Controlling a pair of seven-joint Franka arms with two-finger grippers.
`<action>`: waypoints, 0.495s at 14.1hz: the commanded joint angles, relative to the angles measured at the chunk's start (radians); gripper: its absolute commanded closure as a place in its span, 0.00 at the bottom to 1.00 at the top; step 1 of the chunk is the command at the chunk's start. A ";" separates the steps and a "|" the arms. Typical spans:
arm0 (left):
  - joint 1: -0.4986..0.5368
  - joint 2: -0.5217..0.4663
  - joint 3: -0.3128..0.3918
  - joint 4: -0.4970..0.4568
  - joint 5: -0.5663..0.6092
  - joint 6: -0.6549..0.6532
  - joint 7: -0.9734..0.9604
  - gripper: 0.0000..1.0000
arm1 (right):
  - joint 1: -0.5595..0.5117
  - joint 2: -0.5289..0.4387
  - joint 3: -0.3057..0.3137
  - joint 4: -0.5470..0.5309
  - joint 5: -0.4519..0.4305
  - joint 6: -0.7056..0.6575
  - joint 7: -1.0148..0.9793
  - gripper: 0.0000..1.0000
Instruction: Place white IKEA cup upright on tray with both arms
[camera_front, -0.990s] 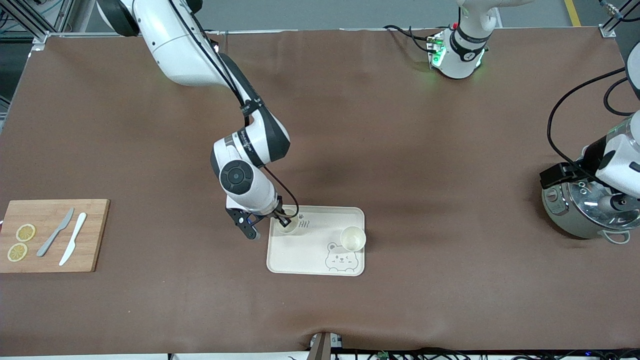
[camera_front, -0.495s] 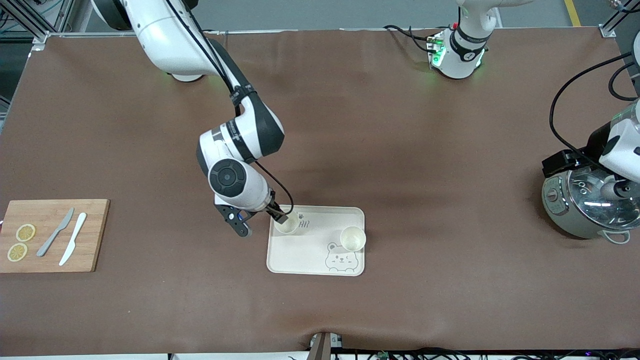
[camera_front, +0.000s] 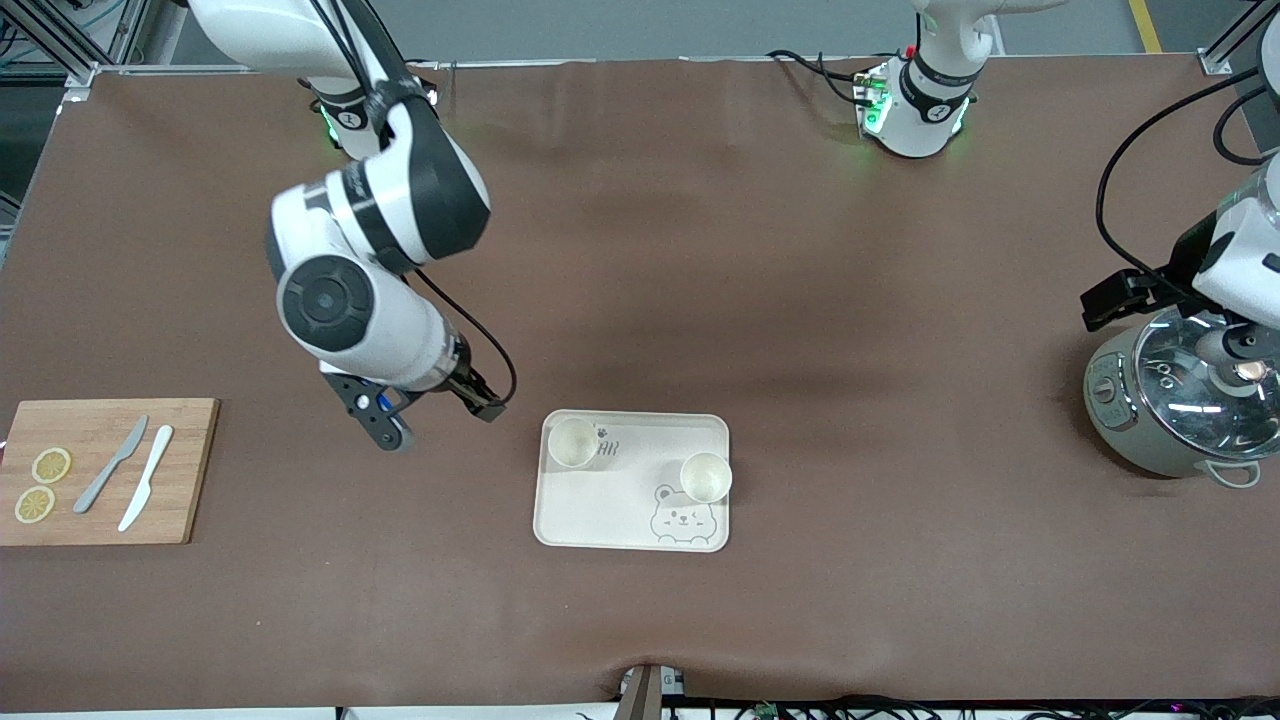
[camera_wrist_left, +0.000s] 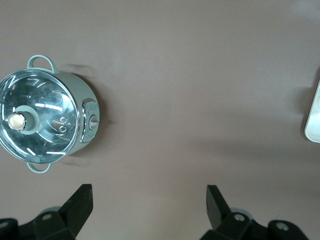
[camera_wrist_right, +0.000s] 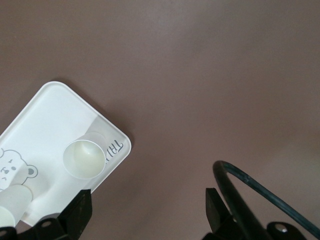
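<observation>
The cream tray with a bear drawing lies mid-table. Two white cups stand upright on it: one at the corner by the lettering, the other by the bear's head. My right gripper is open and empty, up in the air over bare table just off the tray, toward the right arm's end. In the right wrist view its jaws stand wide, with the tray and both cups in sight. My left gripper is open and empty, high by the cooker.
A steel cooker with a glass lid stands at the left arm's end. A wooden cutting board with two knives and lemon slices lies at the right arm's end. A black cable hangs by the right gripper.
My right gripper let go of the cup by the lettering, rose and drew back toward the right arm's end. The cup stays upright on the tray. The left arm shifted slightly.
</observation>
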 joint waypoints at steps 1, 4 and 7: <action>0.004 -0.042 -0.006 -0.030 -0.011 0.003 0.038 0.00 | -0.008 -0.092 0.005 -0.113 -0.056 0.014 -0.042 0.00; 0.002 -0.042 -0.006 -0.012 -0.043 -0.015 0.040 0.00 | -0.021 -0.172 0.007 -0.181 -0.104 0.009 -0.190 0.00; 0.002 -0.045 -0.009 -0.009 -0.049 -0.047 0.081 0.00 | -0.090 -0.273 0.008 -0.271 -0.103 0.008 -0.370 0.00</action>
